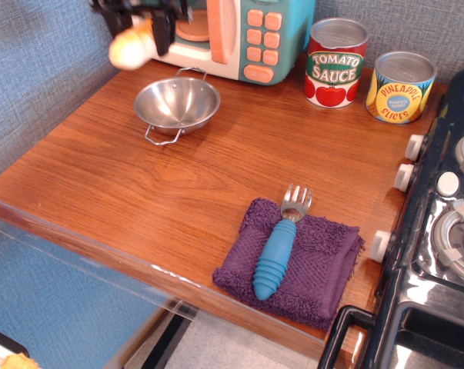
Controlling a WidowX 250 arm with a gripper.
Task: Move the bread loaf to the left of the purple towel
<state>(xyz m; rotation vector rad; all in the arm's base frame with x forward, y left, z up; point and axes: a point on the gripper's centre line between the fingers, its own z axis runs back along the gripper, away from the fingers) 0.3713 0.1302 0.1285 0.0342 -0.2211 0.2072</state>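
Where legible: "TOMATO SAUCE" can (336, 61), "PINEAPPLE SLICES" can (400, 87).

Toy play-kitchen set, not a real home kitchen: brown wood-grain countertop (216, 169), pastel teal and cream plastic toy microwave (239, 34), red tomato sauce can (336, 63) beside yellow pineapple slices can (401, 86), black plastic toy stove with white knobs (439, 231), grey textured fabric backdrop walls (39, 69)

The red can (337, 63) reads "TOMATO SAUCE", and the yellow can (400, 87) beside it reads "PINEAPPLE SLICES", with one smaller line illegible.
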